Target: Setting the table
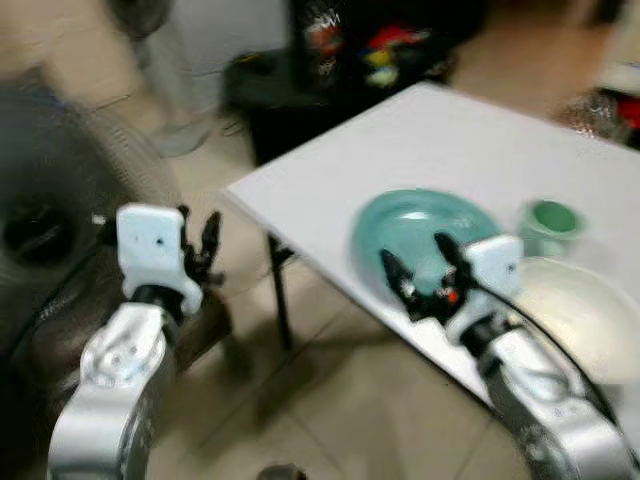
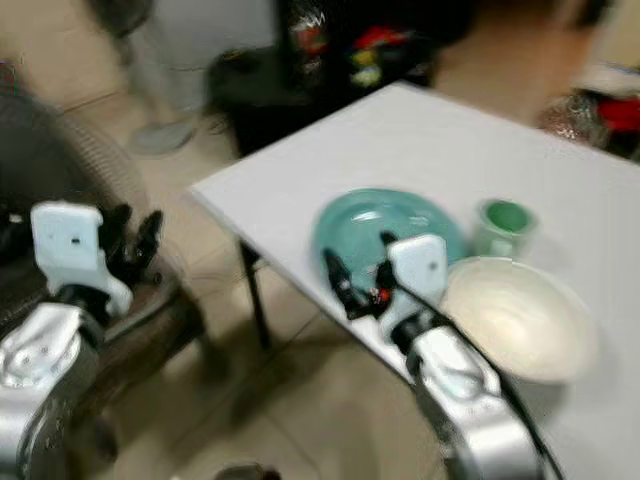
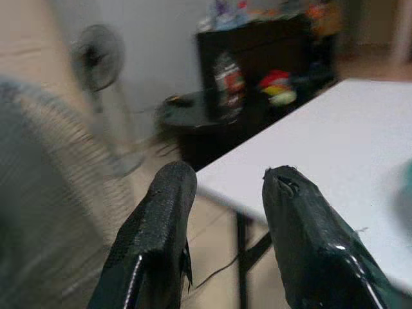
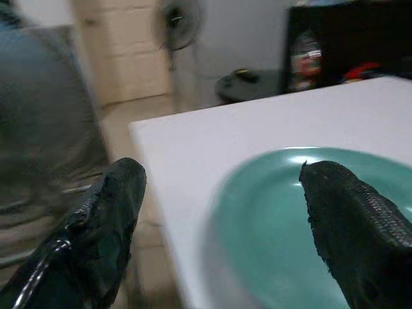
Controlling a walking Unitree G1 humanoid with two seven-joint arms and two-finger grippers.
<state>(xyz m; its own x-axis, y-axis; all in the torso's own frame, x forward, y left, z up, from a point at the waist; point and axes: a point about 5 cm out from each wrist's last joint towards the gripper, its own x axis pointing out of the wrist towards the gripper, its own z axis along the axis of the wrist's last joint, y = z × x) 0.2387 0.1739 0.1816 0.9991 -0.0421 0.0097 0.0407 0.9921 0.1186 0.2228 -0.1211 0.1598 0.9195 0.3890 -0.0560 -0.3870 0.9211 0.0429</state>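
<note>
White surface: the flat white rectangular tabletop (image 1: 450, 130) on thin dark legs carries all the tableware near its front edge.
Cream bowl: a wide, glossy cream ceramic bowl (image 2: 520, 315) stands at the front, touching or just beside the plate's rim on the robot's right.
Teal plate: the round, glazed teal ceramic plate (image 1: 425, 235) lies flat near the front edge, left of the bowl.
Green cup: a small pale-green cup (image 1: 550, 222) stands just behind the bowl, beside the plate.
Right gripper (image 1: 425, 270): hovers over the plate's near rim, jaws spread wide, holding nothing.
Left gripper (image 1: 198, 245): raised off the surface's corner, over the floor, jaws parted and empty.
Handling: the plate is likely stiff, slick, breakable and fairly heavy; pinching the near rim seems the best hold.
</note>
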